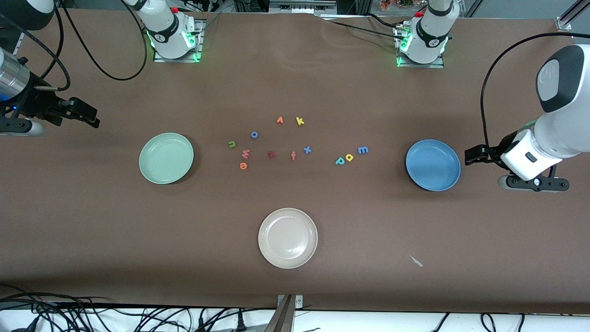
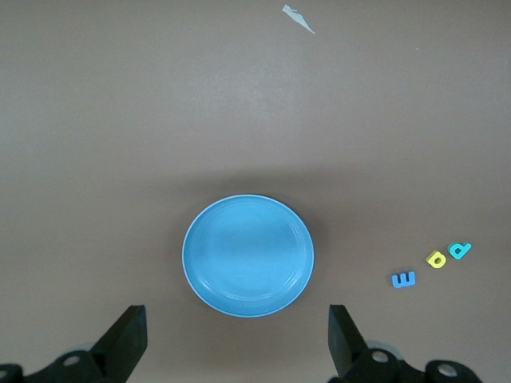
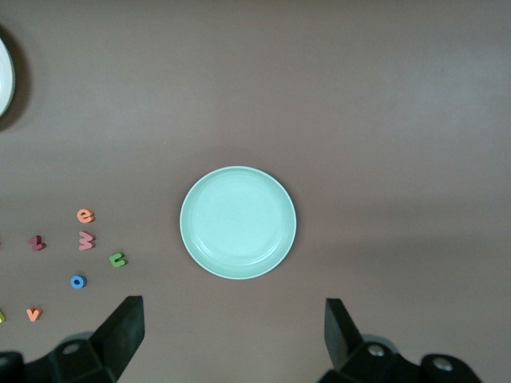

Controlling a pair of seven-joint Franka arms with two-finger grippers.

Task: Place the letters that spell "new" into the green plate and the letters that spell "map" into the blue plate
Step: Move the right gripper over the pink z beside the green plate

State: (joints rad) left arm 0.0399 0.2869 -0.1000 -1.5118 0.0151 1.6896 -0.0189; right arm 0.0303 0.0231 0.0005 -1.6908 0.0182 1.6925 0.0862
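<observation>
The green plate [image 1: 166, 158] [image 3: 238, 222] lies empty toward the right arm's end. Beside it, toward the table's middle, lie the green "n" [image 1: 232, 144] [image 3: 117, 259], pinkish "w" [image 1: 245, 153] [image 3: 86, 238] and orange "e" [image 1: 243, 166] [image 3: 85, 215]. At the left arm's end the blue plate [image 1: 433, 164] [image 2: 247, 255] is also empty, with the blue "m" [image 1: 363, 150] [image 2: 404, 279], yellow "a" [image 1: 349, 157] [image 2: 436, 259] and teal "p" [image 1: 339, 161] [image 2: 460, 250] beside it. My left gripper [image 1: 474, 154] [image 2: 237, 335] hangs open over bare table by the blue plate. My right gripper [image 1: 85, 113] [image 3: 233, 331] hangs open near the green plate.
A cream-white plate [image 1: 287, 237] sits nearer the front camera, mid-table. Other letters lie in the middle: blue "o" [image 1: 254, 134], dark red "z" [image 1: 271, 154], salmon "f" [image 1: 293, 156], blue "x" [image 1: 307, 149], orange "v" [image 1: 280, 120], yellow "k" [image 1: 300, 121]. A paper scrap [image 1: 416, 261] lies near the front.
</observation>
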